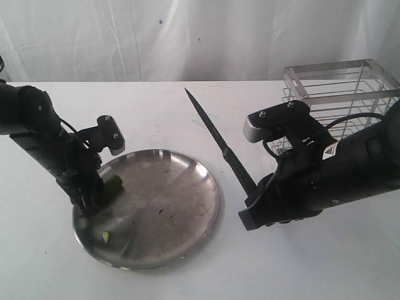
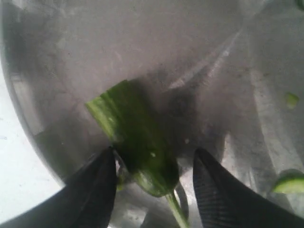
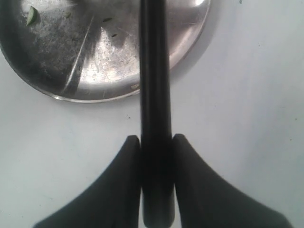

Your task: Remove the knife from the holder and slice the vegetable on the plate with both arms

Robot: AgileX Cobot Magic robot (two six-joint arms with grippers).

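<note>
While my left pincer (image 2: 154, 190) stands spread around the vegetable (image 2: 137, 142) at the plate's (image 1: 187, 206) left rim, my right pincer (image 3: 156, 156) pinches the knife (image 1: 219, 140) by its handle, blade raised beside the plate, with the holder (image 1: 340, 94) rightmost on the surface (image 1: 312, 262).

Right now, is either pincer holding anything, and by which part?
The right pincer grips the knife by its handle. The left pincer straddles the vegetable, open.
</note>
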